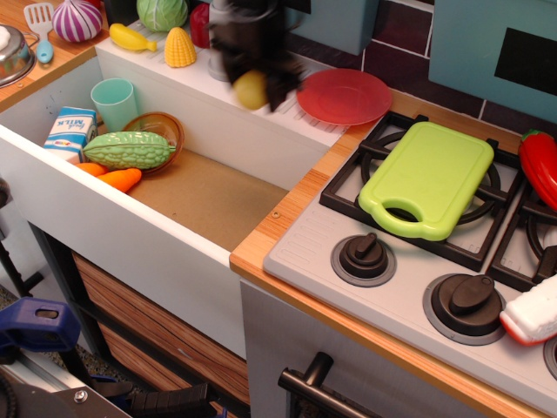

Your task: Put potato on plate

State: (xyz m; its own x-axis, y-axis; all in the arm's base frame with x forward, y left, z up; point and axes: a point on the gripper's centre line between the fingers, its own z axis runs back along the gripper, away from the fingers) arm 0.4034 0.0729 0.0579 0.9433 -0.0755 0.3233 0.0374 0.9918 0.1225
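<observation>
The potato [251, 89] is a small pale-yellow oval lump held in my black gripper [255, 85], which is motion-blurred. The gripper is shut on it and holds it in the air over the sink's back ledge, just left of the plate. The plate [344, 97] is flat, round and red-pink; it lies empty on the counter behind the stove's left burner. The arm above the gripper runs out of the top of the frame.
The sink [209, 196] holds a milk carton [71, 132], a teal cup [114, 103], an orange-brown bowl [155, 129], a green gourd [128, 150] and carrots [113, 177]. Corn [180, 48] and a squash [132, 37] lie on the back ledge. A green cutting board [427, 178] lies on the stove.
</observation>
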